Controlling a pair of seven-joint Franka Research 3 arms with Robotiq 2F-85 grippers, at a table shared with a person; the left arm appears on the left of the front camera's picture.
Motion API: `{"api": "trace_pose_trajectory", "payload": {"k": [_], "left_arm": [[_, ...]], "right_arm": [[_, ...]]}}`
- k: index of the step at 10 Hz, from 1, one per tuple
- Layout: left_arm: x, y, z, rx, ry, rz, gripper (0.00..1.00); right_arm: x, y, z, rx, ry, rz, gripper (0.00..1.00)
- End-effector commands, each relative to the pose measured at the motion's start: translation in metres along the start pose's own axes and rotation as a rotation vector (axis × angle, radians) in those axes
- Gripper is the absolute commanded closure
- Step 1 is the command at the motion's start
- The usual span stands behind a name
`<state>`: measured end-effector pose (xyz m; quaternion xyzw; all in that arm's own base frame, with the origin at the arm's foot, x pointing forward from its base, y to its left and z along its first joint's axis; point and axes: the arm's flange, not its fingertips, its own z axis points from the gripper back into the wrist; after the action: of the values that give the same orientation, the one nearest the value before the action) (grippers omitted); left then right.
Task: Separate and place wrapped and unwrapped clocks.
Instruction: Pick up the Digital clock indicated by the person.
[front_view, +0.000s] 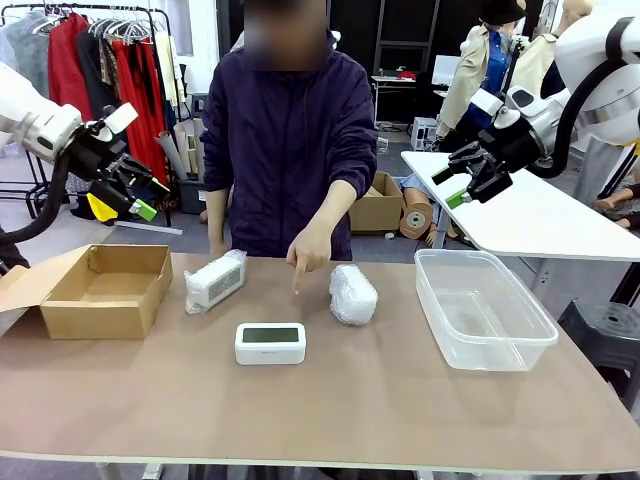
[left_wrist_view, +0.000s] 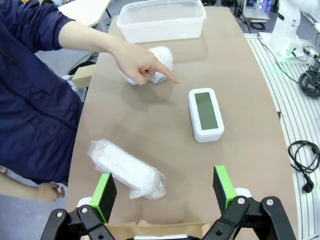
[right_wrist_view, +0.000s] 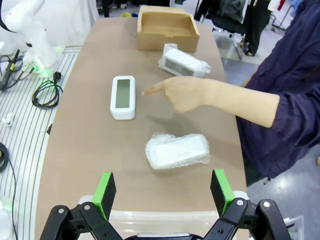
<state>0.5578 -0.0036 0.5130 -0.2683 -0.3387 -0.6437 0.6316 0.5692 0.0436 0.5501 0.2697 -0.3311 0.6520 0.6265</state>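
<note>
- the surface (front_view: 400, 420) is a wide top covered in matte brown with rounded corners, evenly lit, with only soft shadows.
- at far left behind it, a clothes rack (front_view: 100, 50) holds red and dark garments on a metal rail.
- to the right, a white table (front_view: 540, 215) stands apart from the surface, set at an angle.
- a black stool (front_view: 605, 335) sits just beside the surface's right edge.
- an open cardboard box (front_view: 380, 205) and a cardboard reel (front_view: 415, 218) rest on the pale grey floor (front_view: 80, 232) at the back.
- dark shelving (front_view: 400, 40) stands against the far wall.
- in the right wrist view, black cables (right_wrist_view: 47, 92) coil on a white ribbed platform (right_wrist_view: 20, 150) running alongside the surface.
</note>
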Motion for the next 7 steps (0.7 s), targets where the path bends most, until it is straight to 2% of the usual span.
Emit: {"api": "trace_pose_trajectory", "payload": {"k": [1, 7], "left_arm": [[0.0011, -0.0009, 0.0023, 0.004, -0.003, -0.008, 0.0], [0.0, 0.0, 0.0, 0.0, 0.0, 0.0, 0.0]], "right_arm": [[0.0003, 0.0001, 0.0, 0.0, -0.002, 0.001, 0.0], [0.0003, 0.0001, 0.0, 0.0, -0.002, 0.001, 0.0]]}}
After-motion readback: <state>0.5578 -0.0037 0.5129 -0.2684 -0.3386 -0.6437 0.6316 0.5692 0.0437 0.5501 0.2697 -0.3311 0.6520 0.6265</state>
